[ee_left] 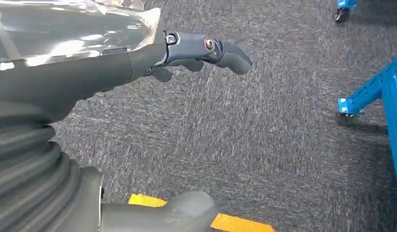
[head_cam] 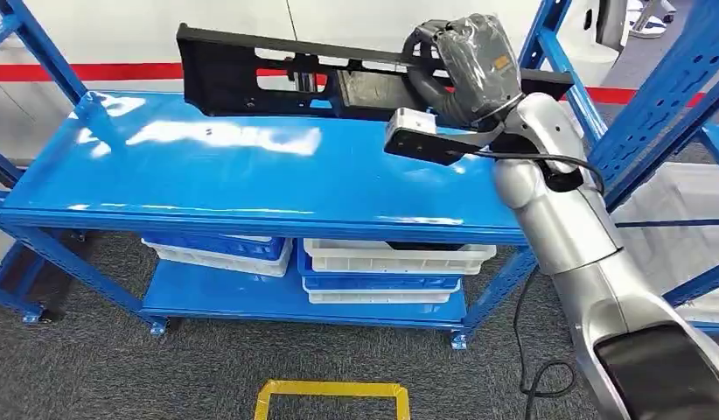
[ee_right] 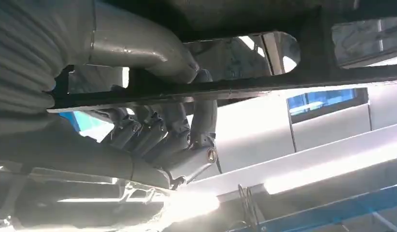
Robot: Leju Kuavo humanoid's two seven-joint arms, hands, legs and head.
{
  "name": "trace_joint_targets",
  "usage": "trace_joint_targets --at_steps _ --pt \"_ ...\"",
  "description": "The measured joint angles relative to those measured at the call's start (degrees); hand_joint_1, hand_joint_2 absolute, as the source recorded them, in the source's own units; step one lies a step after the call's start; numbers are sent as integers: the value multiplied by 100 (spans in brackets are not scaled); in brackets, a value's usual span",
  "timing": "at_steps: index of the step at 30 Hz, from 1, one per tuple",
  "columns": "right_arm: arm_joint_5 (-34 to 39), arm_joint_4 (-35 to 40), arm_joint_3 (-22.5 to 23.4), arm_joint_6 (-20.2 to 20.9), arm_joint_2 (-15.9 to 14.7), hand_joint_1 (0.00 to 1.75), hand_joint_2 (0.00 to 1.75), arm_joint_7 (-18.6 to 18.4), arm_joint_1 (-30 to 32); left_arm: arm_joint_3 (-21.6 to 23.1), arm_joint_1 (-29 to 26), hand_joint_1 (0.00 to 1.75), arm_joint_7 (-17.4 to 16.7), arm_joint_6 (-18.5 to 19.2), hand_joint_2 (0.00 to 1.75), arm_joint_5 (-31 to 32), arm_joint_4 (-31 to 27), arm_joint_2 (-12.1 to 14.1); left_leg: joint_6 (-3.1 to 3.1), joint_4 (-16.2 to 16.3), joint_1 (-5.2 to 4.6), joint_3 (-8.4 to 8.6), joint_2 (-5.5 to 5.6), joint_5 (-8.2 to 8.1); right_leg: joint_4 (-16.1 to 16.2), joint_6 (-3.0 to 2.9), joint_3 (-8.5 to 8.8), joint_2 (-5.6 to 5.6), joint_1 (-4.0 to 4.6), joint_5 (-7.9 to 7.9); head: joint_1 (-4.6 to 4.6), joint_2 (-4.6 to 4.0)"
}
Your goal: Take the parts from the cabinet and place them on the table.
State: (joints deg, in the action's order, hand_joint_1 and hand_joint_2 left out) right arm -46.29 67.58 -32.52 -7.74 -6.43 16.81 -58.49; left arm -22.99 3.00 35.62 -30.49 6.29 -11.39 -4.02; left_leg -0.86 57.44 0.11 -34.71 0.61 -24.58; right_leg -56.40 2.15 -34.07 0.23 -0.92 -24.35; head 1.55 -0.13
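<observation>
Overhead, long black plastic part (head_cam: 277,83) runs left-right along back of blue shelf (head_cam: 251,175), long axis across rack, left end raised off surface. Right hand (head_cam: 465,66) holds part's right end; fingers (ee_right: 153,137) wrapped round bar from below, thumb on other side. White bins (head_cam: 391,258) on lower shelf. Left hand (ee_left: 187,50) hangs over grey carpet (ee_left: 264,135), fingers apart, holding nothing.

The left hand (ee_left: 187,53) hangs over grey carpet (ee_left: 264,135), its dark fingers (ee_left: 225,53) stretched out and holding nothing, the thick grey thumb (ee_left: 182,212) apart from them. A strip of yellow tape (ee_left: 235,223) lies on the carpet beside the thumb. Blue rack legs (ee_left: 375,92) stand on the carpet, well apart from the hand.
</observation>
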Motion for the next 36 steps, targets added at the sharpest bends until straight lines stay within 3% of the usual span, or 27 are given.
trace_joint_targets --at_steps 2,7,9,12,14,15,16,18,19,20,21,22,24,25,26,28,29,30,31,33,34,35,36 --pt "67 0 11 -126 -33 175 175 48 75 -26 -3 0 -107 129 175 -20 0 0 0 0 3 0 0 0 0 0 0 0 0 0 0 0" --pt "463 72 131 -184 -201 175 175 282 388 -37 -7 0 -750 107 175 112 0 0 -1 0 -1 -3 7 -1 1 1 3 -1 -3 -1 0 0" --pt "465 83 153 -203 -271 175 175 282 504 -37 -5 0 -942 83 175 169 0 13 -64 37 -29 -16 6 -36 22 53 0 -1 -67 6 7 0" --pt "479 76 210 -218 -352 175 175 299 648 -28 -7 0 -1038 70 175 276 0 24 -100 44 -39 -20 5 -45 25 90 6 -2 -95 9 2 0" --pt "498 63 245 -238 -389 175 175 328 678 -28 -6 0 -1042 90 175 282 0 26 -168 -28 -48 17 2 -1 62 140 34 -1 -75 30 7 0" --pt "502 50 273 -251 -439 175 175 345 700 -28 -7 0 -1049 116 175 284 0 22 -222 -94 4 72 -37 81 -52 126 -27 -8 -85 -53 0 0" --pt "516 31 284 -267 -465 175 175 356 699 -28 -2 0 -1051 192 175 282 0 17 -243 -116 1 78 -38 91 -326 63 -130 -14 -66 -245 -9 0" --pt "540 -40 304 -293 -509 175 175 380 734 -28 0 0 -1058 284 175 284 0 26 -252 -114 -3 65 -41 98 -1269 -28 -549 -13 -70 -682 -4 0" --pt "564 -83 319 -317 -536 175 175 393 783 -28 0 0 -1060 328 175 289 0 31 -256 -111 -7 55 -37 101 -1681 -27 -720 -12 -49 -817 -11 0" --pt "598 -120 339 -358 -583 175 175 424 848 -28 -1 0 -1068 360 175 302 0 31 -253 -108 -11 52 -24 103 -1870 5 -790 -12 -47 -846 -9 0" --pt "629 -146 362 -395 -618 175 175 454 912 -26 -13 0 -1068 389 175 324 0 28 -249 -103 -11 51 -14 105 -1750 44 -718 -13 -50 -783 -7 0" --pt "658 -166 389 -415 -647 175 175 492 957 -26 -16 0 -1071 398 175 326 0 28 -244 -90 -7 45 -8 107 -1373 100 -506 -14 -53 -629 -18 0" --pt "688 -188 422 -452 -715 175 175 531 966 -26 -10 0 -1068 400 175 341 0 28 -205 -6 0 2 1 88 -251 191 73 -18 -92 -246 -17 0" --pt "708 -195 435 -472 -737 175 175 544 966 -26 -7 0 -1068 400 175 345 0 39 -154 43 -38 -42 7 67 -174 133 135 -7 -52 -233 -6 0" --pt "712 -195 431 -472 -743 175 175 595 985 -26 0 0 -1064 400 175 358 0 44 -126 73 -39 -67 10 75 -155 73 92 -6 -47 -189 -2 0" --pt "734 -201 439 -472 -763 175 175 597 1031 -26 -5 0 -1064 400 175 383 0 55 -56 52 -21 -83 29 122 -183 18 64 -19 10 -167 0 0" --pt "734 -210 444 -472 -767 175 175 597 1050 -26 -14 0 -1066 398 175 385 0 55 -21 53 -13 -104 49 143 -161 -35 58 -35 -41 -137 -7 0" --pt "736 -216 452 -472 -765 175 175 597 1040 -26 -19 0 -1066 393 175 389 2 55 18 106 19 -153 45 52 -151 -97 38 -52 -84 -95 -4 0" --pt "736 -219 463 -470 -765 175 175 592 1033 -24 -23 0 -1071 393 175 391 2 55 50 293 28 -234 14 -178 -151 -154 4 -60 -82 -60 11 0" --pt "736 -240 476 -465 -774 175 175 592 1017 -24 -18 0 -1075 393 175 393 2 68 110 1080 57 -508 -16 -724 -152 -226 -68 -78 -73 -5 9 0" --pt "736 -256 476 -463 -774 175 175 592 1010 -24 -18 0 -1079 393 175 400 2 70 136 1521 70 -647 -20 -942 -154 -228 -114 -80 -68 29 20 0" --pt "736 -273 476 -461 -774 175 175 592 1013 -22 -17 0 -1086 391 175 406 2 68 153 1793 82 -703 -22 -1038 -155 -222 -158 -82 -67 69 13 0" --pt "736 -286 476 -459 -774 175 175 592 1015 -20 -13 0 -1086 391 175 426 2 68 159 1760 96 -619 -25 -995 -156 -214 -204 -81 -68 107 15 0"
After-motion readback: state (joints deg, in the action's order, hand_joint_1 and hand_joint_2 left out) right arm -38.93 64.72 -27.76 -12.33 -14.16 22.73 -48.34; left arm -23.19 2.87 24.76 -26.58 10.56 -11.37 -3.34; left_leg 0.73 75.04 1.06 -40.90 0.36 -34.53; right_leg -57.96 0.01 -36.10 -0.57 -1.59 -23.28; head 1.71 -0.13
